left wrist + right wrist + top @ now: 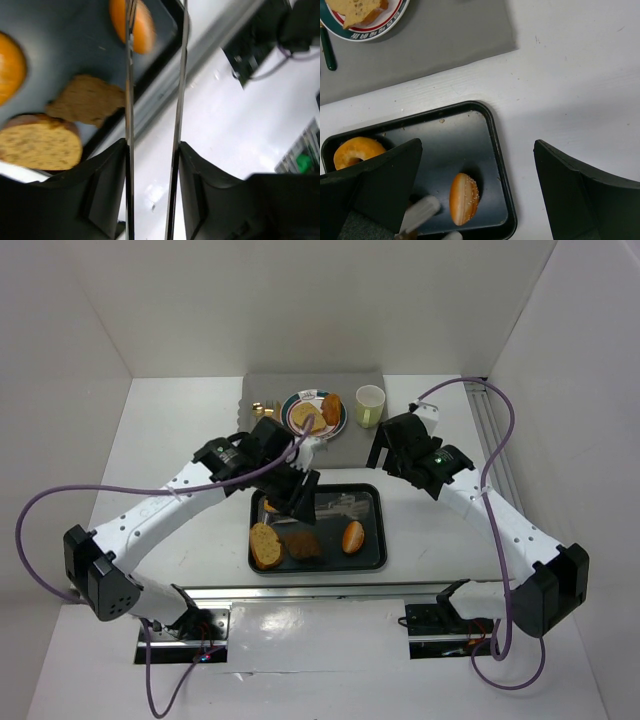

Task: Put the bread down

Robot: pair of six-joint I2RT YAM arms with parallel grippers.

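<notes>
A black tray holds a light bread slice, a dark slice, a sesame bun and a bagel. My left gripper is over the tray, half open, holding metal tongs. In the left wrist view the tong blades stand apart and empty, above the tray's front edge, near the dark slice and the bun. My right gripper is open and empty beyond the tray's far right corner. The right wrist view shows the bun and the bagel.
A plate with a bread slice and a bun sits on a grey mat at the back. A pale cup stands to its right and gold cutlery to its left. White walls enclose the table.
</notes>
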